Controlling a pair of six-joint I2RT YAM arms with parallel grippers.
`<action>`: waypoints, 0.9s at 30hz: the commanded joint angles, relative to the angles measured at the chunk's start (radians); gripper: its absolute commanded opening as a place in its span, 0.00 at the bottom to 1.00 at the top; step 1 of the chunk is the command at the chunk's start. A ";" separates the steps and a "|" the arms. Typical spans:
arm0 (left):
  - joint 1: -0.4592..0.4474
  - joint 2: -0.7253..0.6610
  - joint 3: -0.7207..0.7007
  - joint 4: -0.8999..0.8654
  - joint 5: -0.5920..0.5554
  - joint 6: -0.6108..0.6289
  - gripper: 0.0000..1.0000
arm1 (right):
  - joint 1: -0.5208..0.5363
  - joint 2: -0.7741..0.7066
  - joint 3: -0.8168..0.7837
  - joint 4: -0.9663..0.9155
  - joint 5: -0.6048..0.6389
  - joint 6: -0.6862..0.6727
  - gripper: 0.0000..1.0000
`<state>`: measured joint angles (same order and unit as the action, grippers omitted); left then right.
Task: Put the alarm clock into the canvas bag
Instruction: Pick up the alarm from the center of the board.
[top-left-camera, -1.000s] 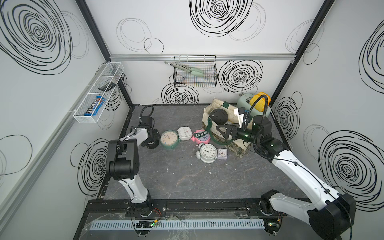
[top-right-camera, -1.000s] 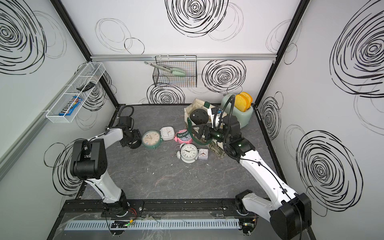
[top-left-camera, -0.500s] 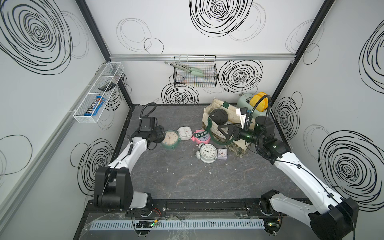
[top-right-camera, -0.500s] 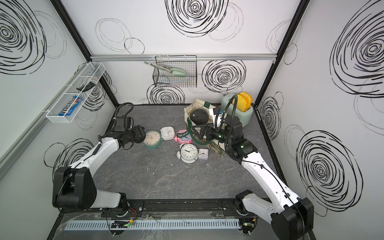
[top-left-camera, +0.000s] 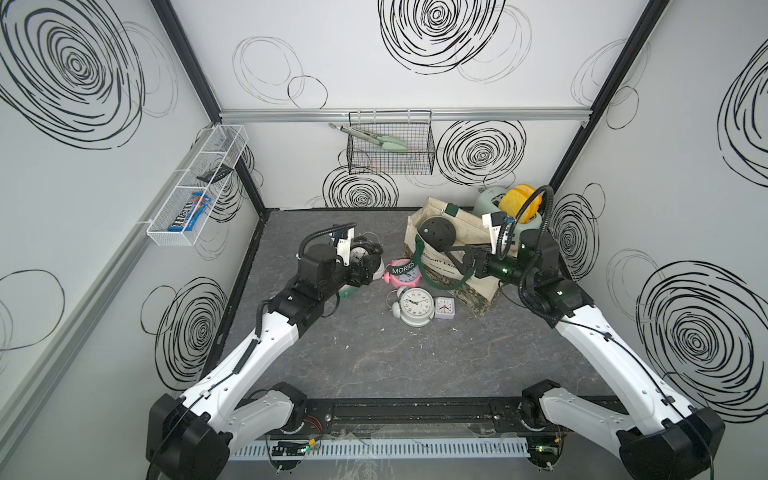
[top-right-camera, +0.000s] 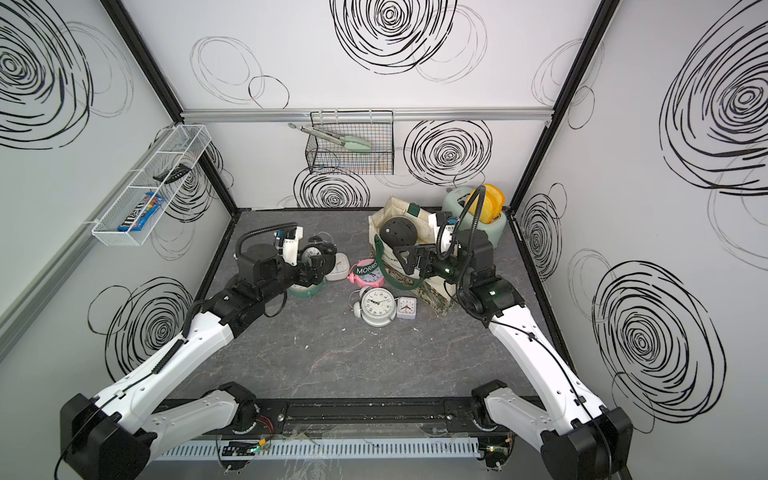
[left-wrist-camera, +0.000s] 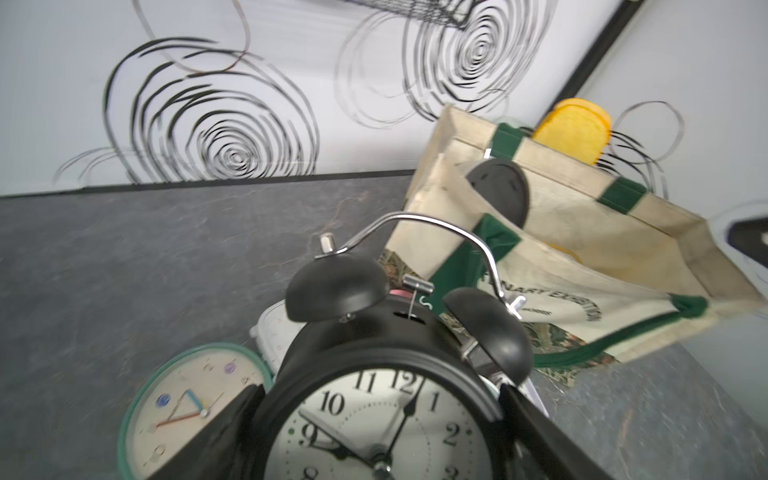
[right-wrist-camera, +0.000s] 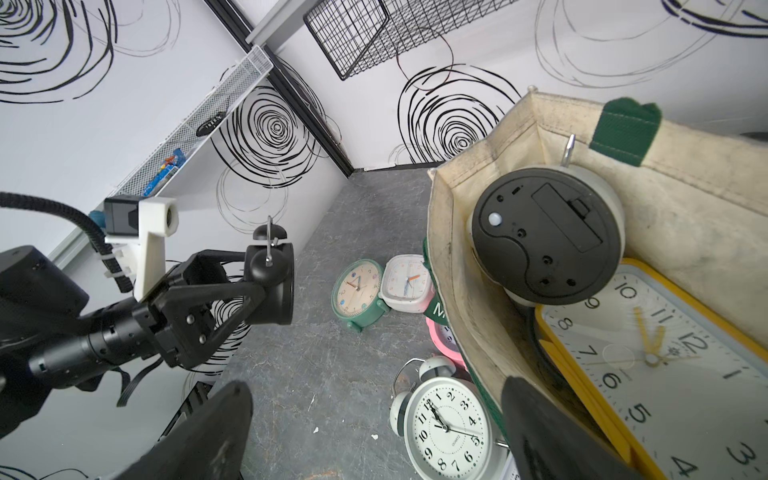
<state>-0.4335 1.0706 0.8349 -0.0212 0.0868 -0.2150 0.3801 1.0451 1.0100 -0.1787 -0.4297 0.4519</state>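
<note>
My left gripper (top-left-camera: 365, 266) (left-wrist-camera: 380, 395) is shut on a black twin-bell alarm clock (top-left-camera: 360, 253) (top-right-camera: 312, 252) (left-wrist-camera: 386, 399) (right-wrist-camera: 272, 286), a finger on each side of its case. The clock hangs above the floor, left of the canvas bag (top-left-camera: 469, 237) (top-right-camera: 424, 220) (left-wrist-camera: 582, 291) (right-wrist-camera: 685, 208). The cream bag stands open at the back right, and one green handle is draped over a pink clock (top-left-camera: 401, 272). My right gripper (top-left-camera: 455, 259) (top-right-camera: 400, 261) (right-wrist-camera: 374, 395) is open, both fingers in the air by the bag.
A black-backed clock (right-wrist-camera: 544, 232) and a yellow clock (right-wrist-camera: 665, 353) lie in the bag. On the floor are a green clock (right-wrist-camera: 357, 291), a white square one (right-wrist-camera: 405, 282), a white twin-bell (top-left-camera: 415, 305) and a small lilac one (top-left-camera: 444, 307). A toaster (top-left-camera: 515, 203) stands behind the bag.
My left arm has swung away from the left wall, stretched out and carried the black alarm clock up and to the right, toward the bag. The right arm has barely moved.
</note>
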 joint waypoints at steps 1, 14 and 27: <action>-0.029 -0.018 -0.090 0.323 0.165 0.183 0.70 | -0.004 -0.016 0.065 -0.043 0.005 0.003 0.98; -0.157 -0.006 -0.283 0.593 0.255 0.375 0.70 | 0.161 0.138 0.204 -0.219 0.023 -0.084 0.92; -0.180 0.011 -0.273 0.569 0.235 0.377 0.70 | 0.295 0.318 0.288 -0.249 0.012 -0.108 0.54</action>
<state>-0.6086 1.0775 0.5446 0.4446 0.3141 0.1432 0.6636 1.3685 1.2533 -0.4114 -0.4122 0.3496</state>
